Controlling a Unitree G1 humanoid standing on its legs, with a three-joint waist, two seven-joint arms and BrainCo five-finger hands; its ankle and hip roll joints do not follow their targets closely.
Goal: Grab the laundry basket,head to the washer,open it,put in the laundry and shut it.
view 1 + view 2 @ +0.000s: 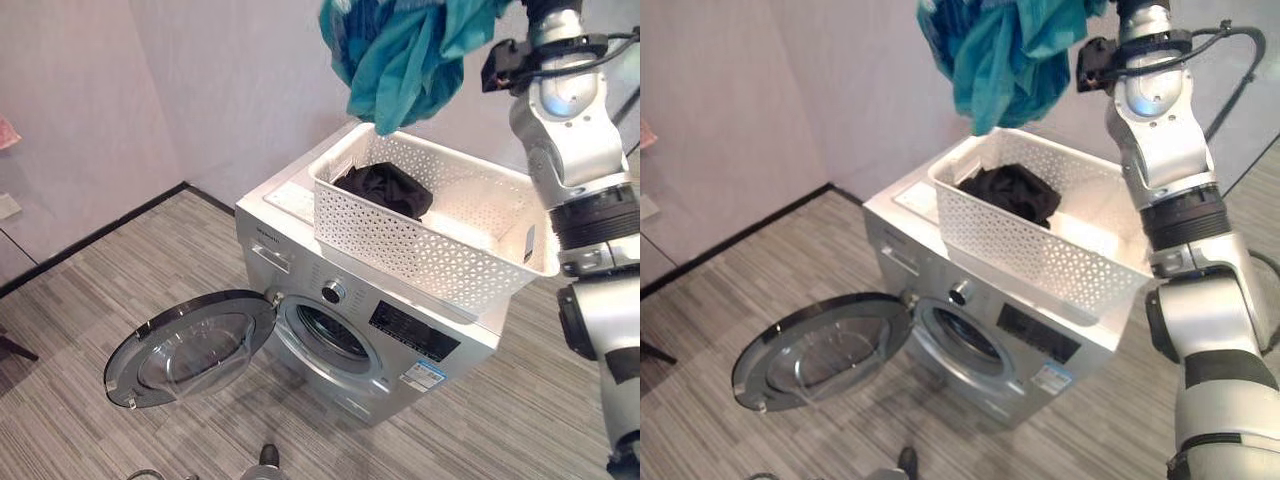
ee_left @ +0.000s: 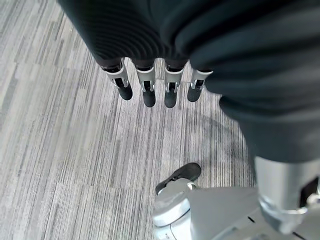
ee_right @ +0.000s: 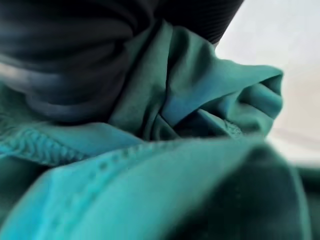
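Note:
A teal garment (image 1: 405, 55) hangs bunched high above the white perforated laundry basket (image 1: 420, 250), which stands on top of the silver washer (image 1: 440, 365). My right hand (image 3: 65, 65) is raised above the basket and shut on this garment, whose folds (image 3: 200, 125) lie against the hand's dark cover. A black garment (image 1: 385, 188) lies in the basket's left end. The washer's round door (image 1: 190, 345) is swung wide open to the left, and the drum opening (image 1: 325, 335) shows dark. My left hand (image 2: 145, 85) hangs over the floor with straight fingers and holds nothing.
The washer stands near a pale wall with a black baseboard (image 1: 90, 240). Grey striped floor (image 1: 80, 320) spreads in front and to the left of the open door. A pink item (image 1: 8, 130) shows on the left wall.

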